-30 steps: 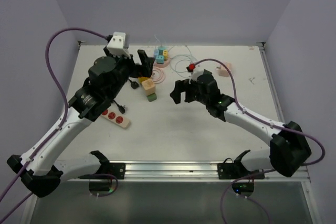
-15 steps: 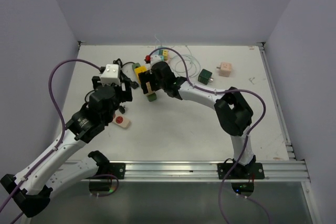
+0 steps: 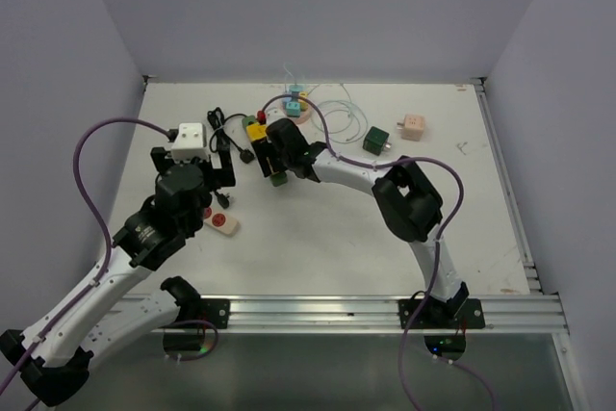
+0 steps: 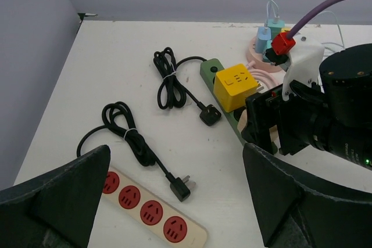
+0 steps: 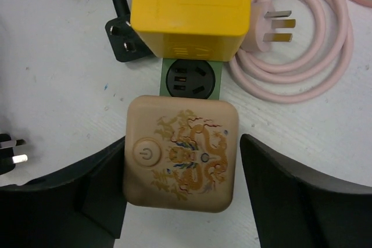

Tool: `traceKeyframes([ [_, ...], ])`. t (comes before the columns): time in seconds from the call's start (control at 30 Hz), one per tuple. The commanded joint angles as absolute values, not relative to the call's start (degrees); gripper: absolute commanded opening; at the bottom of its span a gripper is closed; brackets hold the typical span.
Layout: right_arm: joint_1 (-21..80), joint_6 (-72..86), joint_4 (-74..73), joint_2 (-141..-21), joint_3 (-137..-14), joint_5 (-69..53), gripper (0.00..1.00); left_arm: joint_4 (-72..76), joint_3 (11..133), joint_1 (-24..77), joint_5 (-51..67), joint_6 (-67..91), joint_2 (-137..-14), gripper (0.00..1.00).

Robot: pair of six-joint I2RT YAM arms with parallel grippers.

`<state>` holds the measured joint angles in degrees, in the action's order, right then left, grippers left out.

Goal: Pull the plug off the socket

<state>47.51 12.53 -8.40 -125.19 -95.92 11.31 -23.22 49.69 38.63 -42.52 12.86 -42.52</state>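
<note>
The beige cube plug [image 5: 181, 143] is still fully seated on the green power strip [image 5: 190, 78], one empty socket away from the yellow cube [image 5: 189, 4], so nothing's pulled yet. Your right gripper [image 5: 183, 169] straddles it, fingers hard by both sides. I can't tell if it's actually clamped. The left gripper [image 4: 174, 190] hangs wide apart, holding nothing. The grip and the whole pull are left to do.

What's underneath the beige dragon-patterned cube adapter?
The green power strip: one empty socket shows between the beige cube adapter and the yellow cube adapter. The socket that the beige one sits on, and its prongs, are covered.
</note>
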Motion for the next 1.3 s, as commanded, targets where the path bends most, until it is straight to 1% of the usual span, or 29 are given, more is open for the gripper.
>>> traceKeyframes([
  [0.0, 47.7, 10.6, -6.9, -119.7, -91.7, 10.4, 0.72, -21.4, 48.9, 38.2, -44.5, 13.4, -42.5, 1.00],
  [0.03, 47.7, 10.5, -6.5, -118.3, -90.1, 9.1, 0.68, -21.4, 48.9, 38.2, -44.1, 13.3, -42.8, 1.00],
  [0.07, 47.7, 10.2, -5.7, -116.9, -88.1, 8.5, 0.56, -21.3, 48.7, 38.2, -43.5, 13.1, -42.9, 1.00],
  [0.13, 47.7, 9.6, -3.3, -111.6, -81.3, 6.5, 0.41, -20.7, 48.5, 38.2, -43.1, 12.7, -43.2, 1.00],
  [0.2, 47.7, 8.9, -1.7, -107.4, -74.3, 4.6, 0.35, -20.8, 48.4, 38.1, -43.2, 12.8, -43.3, 0.98],
  [0.23, 47.7, 8.6, -1.1, -105.5, -71.7, 3.8, 0.31, -20.7, 48.3, 38.1, -43.2, 12.9, -43.5, 0.96],
  [0.27, 47.7, 8.4, -0.4, -101.5, -69.4, 2.0, 0.31, -20.9, 48.5, 38.1, -43.1, 13.3, -43.8, 0.94],
  [0.3, 47.7, 8.0, -0.4, -99.7, -65.0, 1.4, 0.31, -21.8, 48.9, 38.1, -42.9, 14.8, -44.0, 0.95],
  [0.37, 47.7, 7.2, -0.4, -94.2, -61.3, 0.2, 0.30, -22.8, 50.2, 38.1, -41.1, 17.0, -45.0, 0.96],
  [0.4, 47.9, 7.0, 1.1, -92.0, -57.2, -1.7, 0.30, -23.5, 50.6, 38.1, -37.6, 19.3, -45.5, 0.96],
  [0.5, 48.8, 6.0, 1.6, -85.1, -51.9, -3.9, 0.30, -22.1, 48.4, 38.1, -28.6, 22.3, -47.4, 0.94],
  [0.53, 49.1, 5.6, 1.7, -83.4, -48.5, -4.0, 0.30, -19.0, 46.9, 38.1, -26.6, 23.5, -48.1, 0.92],
  [0.6, 49.7, 4.8, 1.4, -78.5, -44.2, -4.3, 0.30, -14.1, 41.0, 38.3, -20.9, 24.3, -48.7, 0.91],
  [0.7, 49.8, 4.4, 2.3, -72.8, -39.2, -4.0, 0.30, -1.5, 34.6, 40.9, -18.3, 23.7, -50.9, 0.95],
  [0.83, 50.0, 4.5, 3.7, -69.5, -36.2, -3.9, 0.27, 10.2, 29.5, 46.7, -19.4, 19.4, -54.8, 0.97],
  [1.1, 50.2, 3.7, 4.0, -70.0, -35.7, -4.0, 0.27, 26.6, 26.8, 47.5, -11.7, 15.5, -62.5, 0.98],
  [1.27, 50.4, 3.4, 4.5, -69.6, -35.4, -5.3, 0.26, 30.8, 29.1, 47.5, -8.4, 12.5, -70.6, 0.98],
])
